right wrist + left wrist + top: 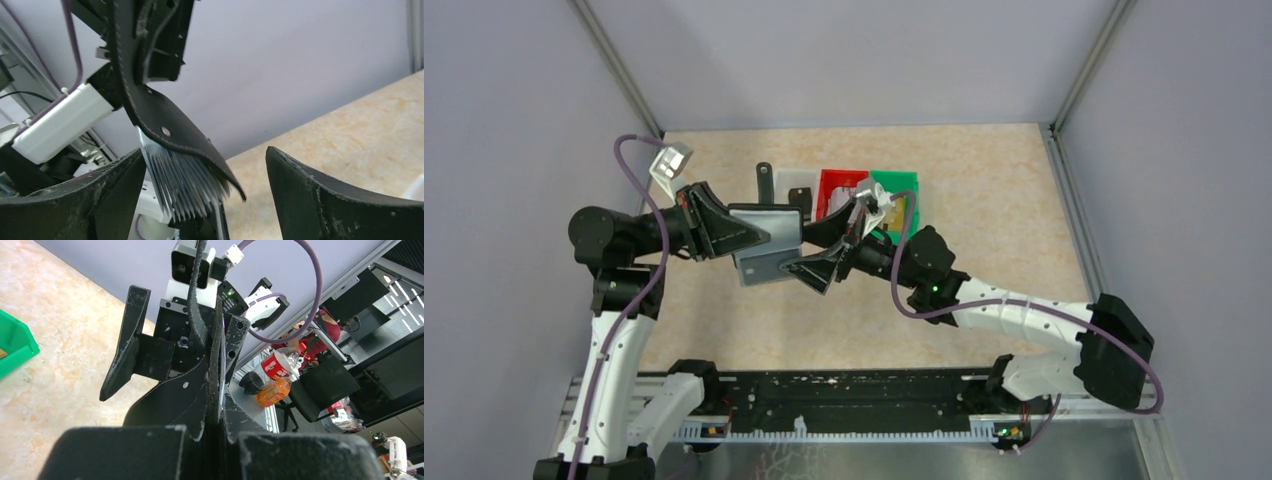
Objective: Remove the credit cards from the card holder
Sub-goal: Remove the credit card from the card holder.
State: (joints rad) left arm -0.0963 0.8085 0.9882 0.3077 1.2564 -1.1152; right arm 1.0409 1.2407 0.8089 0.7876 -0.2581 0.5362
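The black card holder (769, 228) hangs open above the table, its strap tab (764, 180) pointing to the far side. My left gripper (749, 235) is shut on the holder's left edge; in the left wrist view the leather (175, 400) is pinched between its jaws (220, 435). My right gripper (812, 250) is open at the holder's right side. In the right wrist view the black flap (170, 117) and a fan of thin grey sleeves or card edges (185, 185) hang between its fingers (205, 151), nearer the left finger. I cannot tell cards from sleeves.
White (786, 180), red (836, 183) and green (902, 184) bins stand in a row behind the holder. A dark card lies in the white bin (800, 200) and a gold one in the green bin (904, 208). Frame posts stand at the back corners.
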